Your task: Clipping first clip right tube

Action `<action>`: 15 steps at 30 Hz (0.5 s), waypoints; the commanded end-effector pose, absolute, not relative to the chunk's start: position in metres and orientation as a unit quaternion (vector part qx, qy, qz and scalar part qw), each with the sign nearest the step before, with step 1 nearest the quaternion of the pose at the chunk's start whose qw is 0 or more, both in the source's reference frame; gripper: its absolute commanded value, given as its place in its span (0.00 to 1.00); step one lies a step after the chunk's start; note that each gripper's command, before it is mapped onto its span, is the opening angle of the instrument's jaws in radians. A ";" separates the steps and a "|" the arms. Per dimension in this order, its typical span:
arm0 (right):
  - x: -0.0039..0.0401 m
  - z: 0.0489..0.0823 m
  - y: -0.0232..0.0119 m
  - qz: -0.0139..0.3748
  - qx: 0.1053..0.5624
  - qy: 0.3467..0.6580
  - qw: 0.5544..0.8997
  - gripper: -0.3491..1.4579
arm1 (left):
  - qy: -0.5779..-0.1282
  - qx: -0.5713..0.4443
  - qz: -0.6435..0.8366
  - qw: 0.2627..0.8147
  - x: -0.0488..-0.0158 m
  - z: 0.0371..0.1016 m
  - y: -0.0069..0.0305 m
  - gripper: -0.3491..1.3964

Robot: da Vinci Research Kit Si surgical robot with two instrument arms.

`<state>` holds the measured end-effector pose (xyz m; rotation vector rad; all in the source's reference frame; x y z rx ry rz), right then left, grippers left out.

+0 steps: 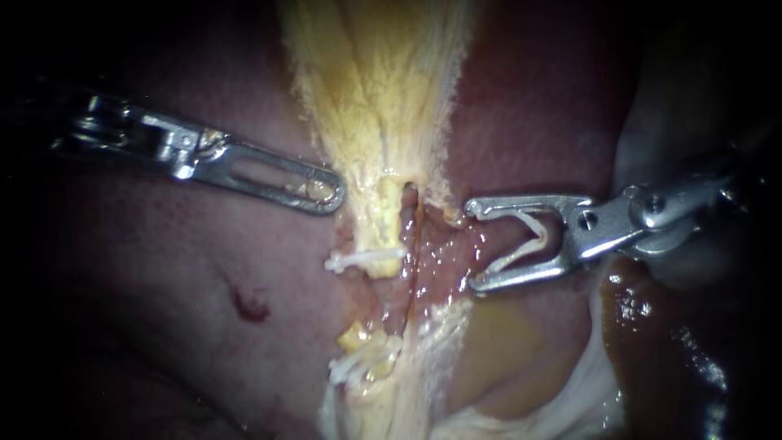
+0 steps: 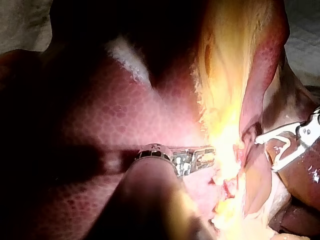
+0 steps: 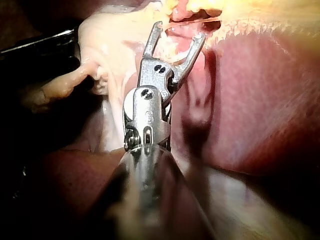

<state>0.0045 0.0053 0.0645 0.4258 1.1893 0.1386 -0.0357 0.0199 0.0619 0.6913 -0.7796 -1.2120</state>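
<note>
My right instrument (image 1: 471, 244) is closest to the lens. It comes in from the right with its jaws spread wide and an open clip (image 1: 541, 236) seated between them. One leg of the clip lies along each jaw, so the jaws bear on the clip from both sides and on nothing else. Their tips point at the right tube (image 1: 422, 261), a wet pink strand just beside them. Glare on the wet surface makes it hard to say whether the tips touch it, but the tube is not yet between the jaws. Just beyond that strand are the two stumps of a cut yellow tube (image 1: 383, 220), which carry an upper clip (image 1: 366, 260) and a lower clip (image 1: 365, 360), both white and lying across them. My left instrument (image 1: 330, 195) comes in from the left over the liver (image 1: 163, 269). Its slotted jaws are closed on the edge of the yellow fatty tissue (image 1: 383, 81) that fans out above the tubes.
</note>
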 end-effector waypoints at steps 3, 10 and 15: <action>0.0045 0.0645 0.0053 0.064 0.200 0.556 0.804 0.47 | -0.349 0.313 -0.543 0.697 -0.0351 0.0609 0.0199 0.00; 0.0045 0.0646 0.0054 0.064 0.201 0.556 0.804 0.47 | -0.353 0.312 -0.548 0.691 -0.0327 0.0567 0.0208 0.00; 0.0045 0.0646 0.0054 0.064 0.201 0.556 0.804 0.47 | -0.363 0.308 -0.554 0.683 -0.0313 0.0541 0.0217 0.00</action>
